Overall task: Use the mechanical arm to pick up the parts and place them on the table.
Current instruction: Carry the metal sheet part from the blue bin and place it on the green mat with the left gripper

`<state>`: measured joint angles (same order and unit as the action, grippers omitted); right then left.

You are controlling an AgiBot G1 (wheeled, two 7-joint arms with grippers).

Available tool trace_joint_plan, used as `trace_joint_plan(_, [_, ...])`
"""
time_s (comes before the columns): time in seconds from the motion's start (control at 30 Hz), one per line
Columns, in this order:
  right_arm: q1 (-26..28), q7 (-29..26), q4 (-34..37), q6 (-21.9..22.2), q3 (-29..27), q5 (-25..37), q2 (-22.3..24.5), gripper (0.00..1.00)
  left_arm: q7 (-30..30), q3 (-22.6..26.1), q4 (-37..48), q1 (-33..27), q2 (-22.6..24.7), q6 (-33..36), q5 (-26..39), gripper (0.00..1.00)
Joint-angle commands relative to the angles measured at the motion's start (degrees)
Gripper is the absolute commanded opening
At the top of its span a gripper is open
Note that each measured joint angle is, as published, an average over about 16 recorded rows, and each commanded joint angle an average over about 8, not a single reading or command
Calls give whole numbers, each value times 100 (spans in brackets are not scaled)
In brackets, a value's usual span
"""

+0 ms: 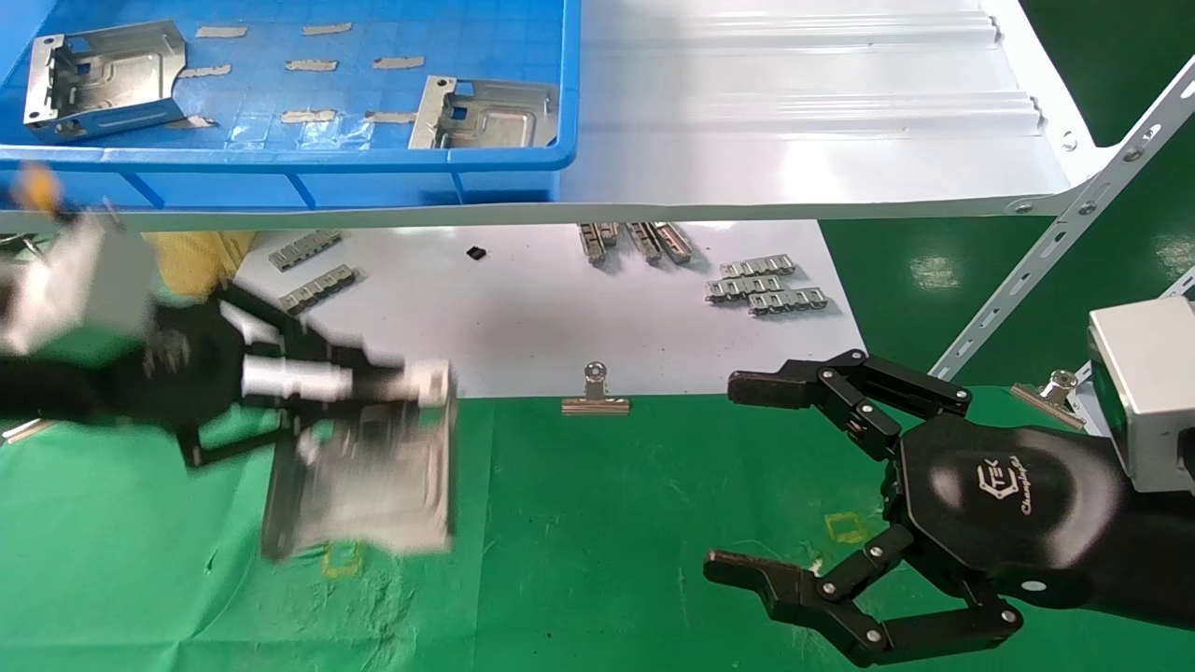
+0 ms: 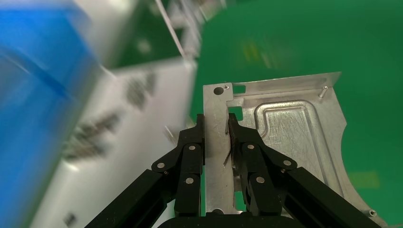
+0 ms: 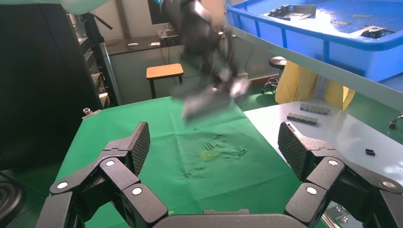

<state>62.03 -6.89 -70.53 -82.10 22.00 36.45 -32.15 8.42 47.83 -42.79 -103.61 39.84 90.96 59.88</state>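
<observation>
My left gripper [image 1: 425,385] is shut on a silver sheet-metal part [image 1: 364,476] by its bent-up edge and holds it above the green table [image 1: 597,551] at the left. In the left wrist view the gripper [image 2: 216,124] pinches that edge and the part [image 2: 290,137] hangs over green cloth. Two more parts [image 1: 101,77] [image 1: 485,117] lie in the blue bin [image 1: 280,159] on the white shelf. My right gripper [image 1: 738,476] is open and empty at the right above the cloth; in the right wrist view [image 3: 214,142] its pads stand wide apart.
A white board [image 1: 523,308] under the shelf carries small segmented metal strips [image 1: 766,285] and a binder clip [image 1: 595,392] at its front edge. A slotted metal strut [image 1: 1064,224] runs diagonally at the right. Yellow square outlines [image 1: 845,527] mark the cloth.
</observation>
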Motion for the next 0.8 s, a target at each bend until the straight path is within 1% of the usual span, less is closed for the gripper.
trace_joint_plan(0.03, [0,0,0,0,0,0,0,100,359,270,-74,32,-94,-8,209,0])
trace_joint_plan(0.13, [0,0,0,0,0,0,0,100,922,455,173,97,-100,-73,352,0])
trace_joint_plan(0.33, [0,0,0,0,0,0,0,100,1905,534,867,398,12,-238,359,0])
trace_joint_plan(0.63, [0,0,0,0,0,0,0,100,2832,525,1689,825,196,-357,273,0])
trace_joint_plan(0.67, [0,0,0,0,0,0,0,100,2906,520,1755,854,220,-377,265,3])
trace_joint_plan(0.7, [0,0,0,0,0,0,0,100,2981,517,1819,886,247,-390,259,14])
trace_joint_plan(0.8, [0,0,0,0,0,0,0,100,3134,525,2023,968,331,-409,255,51])
